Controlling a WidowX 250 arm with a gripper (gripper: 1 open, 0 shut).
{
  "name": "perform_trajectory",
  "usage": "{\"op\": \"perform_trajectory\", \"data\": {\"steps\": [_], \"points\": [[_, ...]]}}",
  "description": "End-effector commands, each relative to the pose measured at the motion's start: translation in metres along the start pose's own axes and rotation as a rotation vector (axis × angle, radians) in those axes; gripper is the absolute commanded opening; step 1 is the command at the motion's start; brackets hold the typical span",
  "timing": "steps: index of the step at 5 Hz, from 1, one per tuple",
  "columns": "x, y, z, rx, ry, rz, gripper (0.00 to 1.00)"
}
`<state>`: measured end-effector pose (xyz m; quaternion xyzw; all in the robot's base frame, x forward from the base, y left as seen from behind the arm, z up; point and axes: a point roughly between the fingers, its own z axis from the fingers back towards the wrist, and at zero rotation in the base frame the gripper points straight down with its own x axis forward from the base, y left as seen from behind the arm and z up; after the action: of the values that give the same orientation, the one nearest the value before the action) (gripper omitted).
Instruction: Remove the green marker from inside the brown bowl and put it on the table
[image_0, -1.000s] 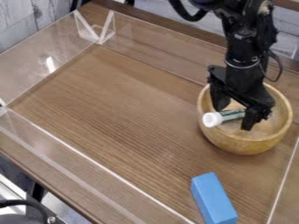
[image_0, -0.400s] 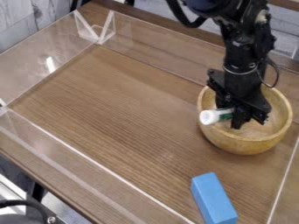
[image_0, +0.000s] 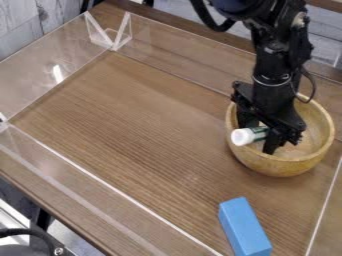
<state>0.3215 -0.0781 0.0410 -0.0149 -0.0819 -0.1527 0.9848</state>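
The brown bowl (image_0: 289, 165) sits at the right side of the table (image_0: 134, 120). Inside it lies the green marker (image_0: 243, 136), its white cap end pointing to the left inside the bowl's rim. My gripper (image_0: 273, 134) points straight down into the bowl, with its black fingers partly open around the marker's green barrel. The fingers hide most of that barrel. The marker still looks low inside the bowl.
A blue rectangular block (image_0: 243, 226) lies on the table near the front right, below the bowl. Low clear acrylic walls (image_0: 54, 72) edge the table, with a folded clear piece at the back left corner (image_0: 110, 32).
The fingers stood wide apart on either side of the marker a second ago and have since closed onto it and partly opened again. The hand has stayed in place over the bowl.
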Motion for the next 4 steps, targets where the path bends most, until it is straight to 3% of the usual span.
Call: {"op": "perform_trajectory", "data": {"steps": [1,2,3,4], "points": [[0.0159,0.0017,0.0217,0.012,-0.075,0.005,0.0],[0.0172,0.0003,0.022,0.012,-0.076,0.013,1.0],[0.0186,0.0007,0.0239,0.015,-0.074,0.021,0.0],[0.0194,0.0008,0.025,0.018,-0.076,0.026,0.0]]}}
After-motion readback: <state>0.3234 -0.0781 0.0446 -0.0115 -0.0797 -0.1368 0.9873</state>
